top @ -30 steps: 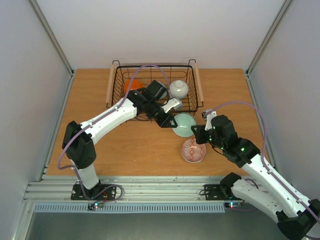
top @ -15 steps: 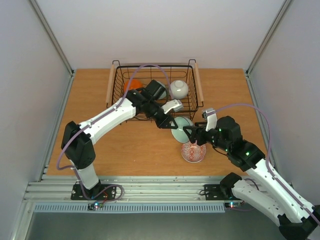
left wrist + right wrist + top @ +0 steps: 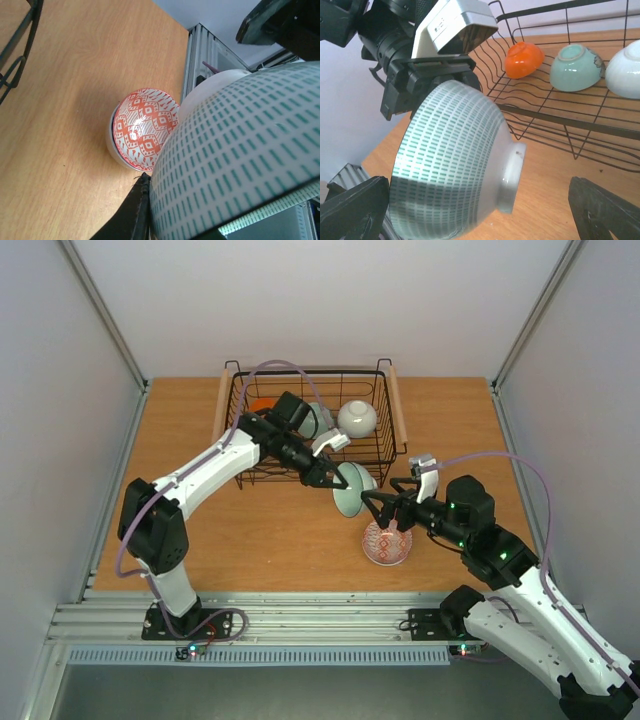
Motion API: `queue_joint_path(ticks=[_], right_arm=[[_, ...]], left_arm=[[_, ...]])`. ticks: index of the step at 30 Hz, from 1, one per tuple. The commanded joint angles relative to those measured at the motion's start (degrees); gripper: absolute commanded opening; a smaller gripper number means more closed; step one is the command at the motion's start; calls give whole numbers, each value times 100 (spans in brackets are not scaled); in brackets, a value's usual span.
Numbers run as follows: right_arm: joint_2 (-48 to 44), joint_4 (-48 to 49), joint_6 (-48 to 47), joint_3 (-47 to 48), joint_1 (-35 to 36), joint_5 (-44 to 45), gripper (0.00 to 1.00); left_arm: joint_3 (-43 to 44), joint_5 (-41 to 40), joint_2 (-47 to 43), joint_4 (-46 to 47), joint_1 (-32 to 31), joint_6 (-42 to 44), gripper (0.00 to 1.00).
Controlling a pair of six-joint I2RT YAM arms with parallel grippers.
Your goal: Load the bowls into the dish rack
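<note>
My left gripper (image 3: 335, 478) is shut on the rim of a pale mint green bowl (image 3: 351, 491) with fine green dashes, held tilted on edge high above the table, in front of the dish rack. The same bowl (image 3: 452, 167) fills the space between my right gripper's (image 3: 381, 512) wide open fingers (image 3: 355, 210), which do not touch it. A red-and-white patterned bowl (image 3: 387, 542) sits upright on the table under the right gripper. In the dish rack (image 3: 392, 405) lie an orange bowl (image 3: 522, 59), a mint bowl (image 3: 576, 67) and a white bowl (image 3: 357, 418).
The rack's black wire front edge (image 3: 560, 117) runs just behind the held bowl. Wooden bar handles (image 3: 220, 410) flank the rack. The metal rail (image 3: 300, 615) with both arm bases lines the table's near edge.
My right gripper has opened wide and let go of the mint bowl. My left gripper keeps hold of it and has tipped it further up on its edge.
</note>
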Motion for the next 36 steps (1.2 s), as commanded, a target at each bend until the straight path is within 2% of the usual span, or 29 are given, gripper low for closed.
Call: queue_joint_path(ticks=[1,11,13,16,19,21,26,28,29,31,34,36], right_arm=[[83,138,171,-186,-13,-363,98],[615,867,478,-374,-14,-983,98],[678,922,510,-368,-16,-1045,96],[706,923,529,-352,-13,-1028,88],[687,872,530,-334,-13,-917,73],[657,821,523,-313,-14,-851,60],[608,771,500,-289,-14,-826,24],[604,726,468,-250,-18,-769,6],[607,673,415,-203,-14,-697,2],[642,485,280,-73,-16,-497,1],[832,143,0,276,-13,-85,1],[1039,-22,-196,568,-13,114,1]], left_arm=[[-25,622,-6,428,49,-24,0],[-37,375,-51,462,44,-62,0],[-46,315,-62,462,49,-72,0],[-67,315,-62,483,46,-66,0],[-72,290,-37,501,44,-90,0],[-79,223,-21,519,48,-91,0],[-76,89,17,570,44,-166,0],[-68,-34,17,583,46,-199,1],[-54,-116,13,584,44,-225,6],[4,-409,-53,539,44,-211,30],[-28,-1190,-399,702,81,-187,51],[-143,-1781,-697,858,115,-229,70]])
